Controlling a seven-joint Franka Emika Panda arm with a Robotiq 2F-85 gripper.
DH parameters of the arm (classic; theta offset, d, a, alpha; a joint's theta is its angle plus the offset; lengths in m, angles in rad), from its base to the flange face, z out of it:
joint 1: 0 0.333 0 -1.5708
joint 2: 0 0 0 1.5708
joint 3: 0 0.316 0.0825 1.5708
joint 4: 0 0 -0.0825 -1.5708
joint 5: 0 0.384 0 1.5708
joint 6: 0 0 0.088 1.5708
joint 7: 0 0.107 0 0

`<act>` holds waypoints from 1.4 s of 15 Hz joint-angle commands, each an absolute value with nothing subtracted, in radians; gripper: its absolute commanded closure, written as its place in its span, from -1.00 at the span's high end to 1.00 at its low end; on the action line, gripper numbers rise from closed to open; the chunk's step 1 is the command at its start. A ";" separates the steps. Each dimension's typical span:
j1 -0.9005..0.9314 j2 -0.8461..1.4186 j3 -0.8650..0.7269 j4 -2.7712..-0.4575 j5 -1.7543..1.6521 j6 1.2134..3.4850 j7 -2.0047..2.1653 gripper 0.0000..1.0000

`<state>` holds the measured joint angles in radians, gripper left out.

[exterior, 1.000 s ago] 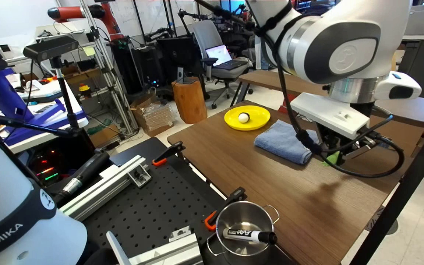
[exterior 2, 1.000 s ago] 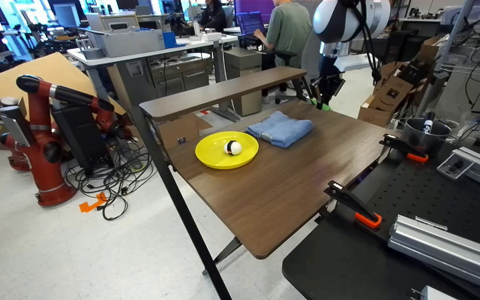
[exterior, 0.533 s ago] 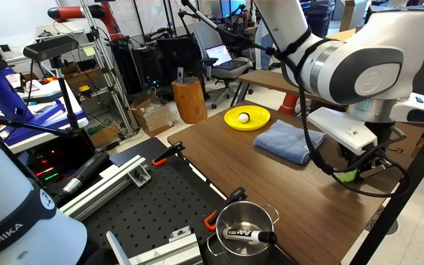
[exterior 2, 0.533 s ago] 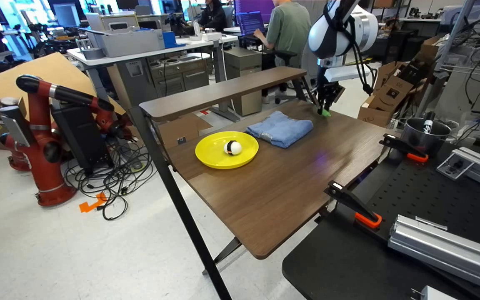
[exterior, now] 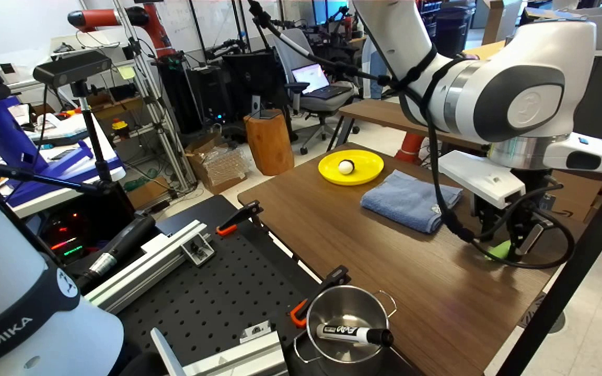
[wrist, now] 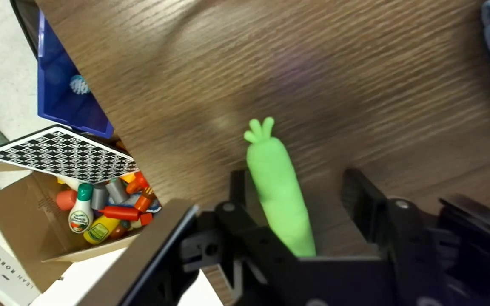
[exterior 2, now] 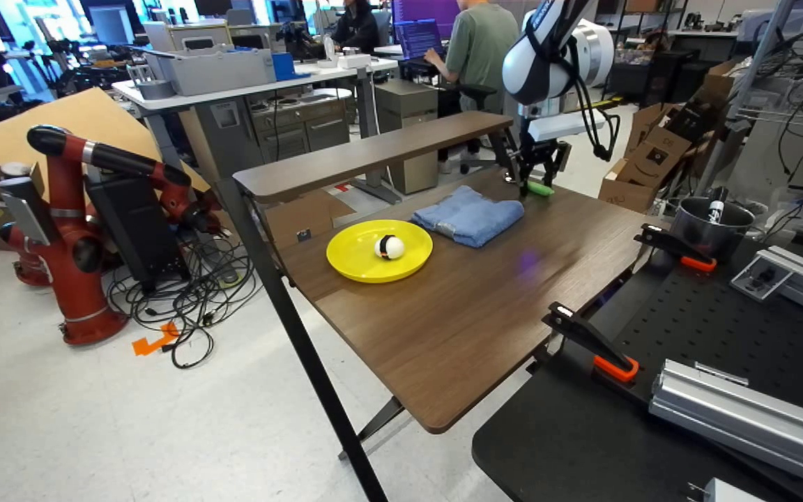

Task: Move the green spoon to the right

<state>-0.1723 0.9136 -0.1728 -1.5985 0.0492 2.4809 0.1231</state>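
Lying between the parted jaws of the claw (wrist: 296,187), the green carrot-shaped object (wrist: 280,187) is seen near the right edge of the tabletop (exterior: 411,282) in an exterior view.

Round yellow plate (exterior 2: 346,269) placed left in an exterior view, folded blue cloth (exterior 2: 475,219) right of it, and farther right, the slim lime-green carrot-shaped object (exterior 2: 539,189) is flanked by both fingers (wrist: 360,199) of the black gripper (wrist: 294,187)!
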 commanded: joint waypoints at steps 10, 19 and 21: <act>-0.186 0.737 -0.157 -1.756 0.031 2.524 0.060 1.00; -0.184 0.645 -0.156 -1.852 0.027 2.540 0.023 1.00; -0.184 0.645 -0.156 -1.853 0.027 2.545 0.022 1.00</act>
<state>-0.1789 0.6448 -0.1607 -1.8559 0.0329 2.5475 0.0184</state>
